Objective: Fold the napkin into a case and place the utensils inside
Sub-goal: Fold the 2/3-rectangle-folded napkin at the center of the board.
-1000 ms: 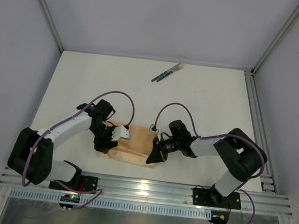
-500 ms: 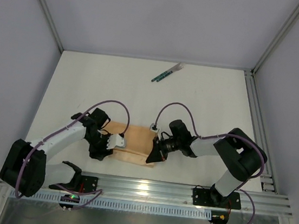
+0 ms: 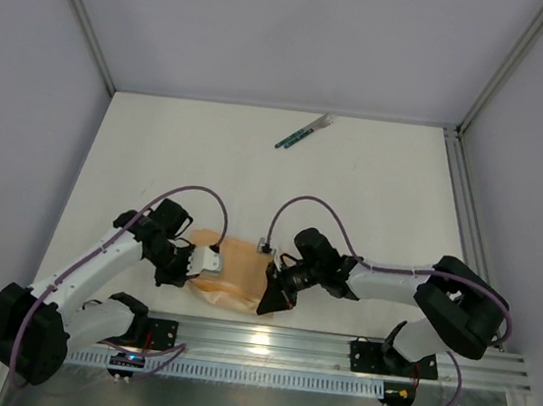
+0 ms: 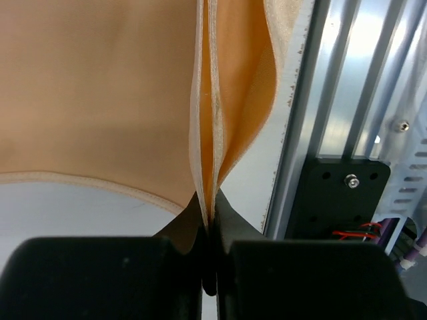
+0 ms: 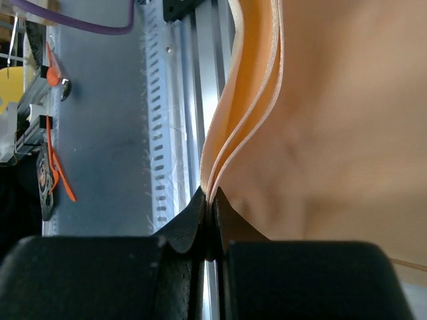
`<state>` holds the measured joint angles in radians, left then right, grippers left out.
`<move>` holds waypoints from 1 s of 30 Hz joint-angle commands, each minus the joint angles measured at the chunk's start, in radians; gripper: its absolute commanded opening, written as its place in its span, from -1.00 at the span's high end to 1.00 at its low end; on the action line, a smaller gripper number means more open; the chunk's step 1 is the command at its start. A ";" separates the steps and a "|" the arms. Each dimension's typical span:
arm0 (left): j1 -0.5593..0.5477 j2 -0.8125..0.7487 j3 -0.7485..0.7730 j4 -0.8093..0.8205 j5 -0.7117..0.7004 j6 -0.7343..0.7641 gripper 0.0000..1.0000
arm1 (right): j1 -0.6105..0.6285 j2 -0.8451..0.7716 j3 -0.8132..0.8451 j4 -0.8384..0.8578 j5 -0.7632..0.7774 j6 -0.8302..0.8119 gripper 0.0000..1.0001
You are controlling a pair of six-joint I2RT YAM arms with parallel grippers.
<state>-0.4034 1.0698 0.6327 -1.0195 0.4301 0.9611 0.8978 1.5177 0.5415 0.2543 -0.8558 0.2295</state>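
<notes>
At the near edge of the white bench (image 3: 373, 186), the soft peach-tan cloth napkin (image 3: 233, 276) is lying bunched, its long axis running left to right between the arms. The left tool (image 3: 197, 263) is pinching shut on its layered left edge and the right tool (image 3: 275, 298) is gripping the right edge. The slim green-handled utensils (image 3: 305, 132) are sitting well apart at the far side, slightly nearer the right arm. From above the arms are covering the folds, so the layer count is staying unclear.
</notes>
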 commanded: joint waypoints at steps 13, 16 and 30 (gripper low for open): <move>0.156 0.367 0.220 -0.042 0.162 0.011 0.87 | -0.241 0.246 -0.017 0.276 -0.167 0.212 0.93; 0.213 0.433 0.240 -0.042 0.170 0.054 0.50 | -0.252 0.289 -0.018 0.249 -0.134 0.176 0.93; 0.215 0.322 0.232 0.165 0.249 -0.136 -0.12 | -0.229 0.231 0.123 -0.139 -0.046 -0.119 0.93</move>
<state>-0.1898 1.4284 0.8459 -0.9710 0.6189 0.9203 0.6609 1.7771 0.6258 0.2195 -0.9638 0.2104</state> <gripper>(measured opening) 0.560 0.058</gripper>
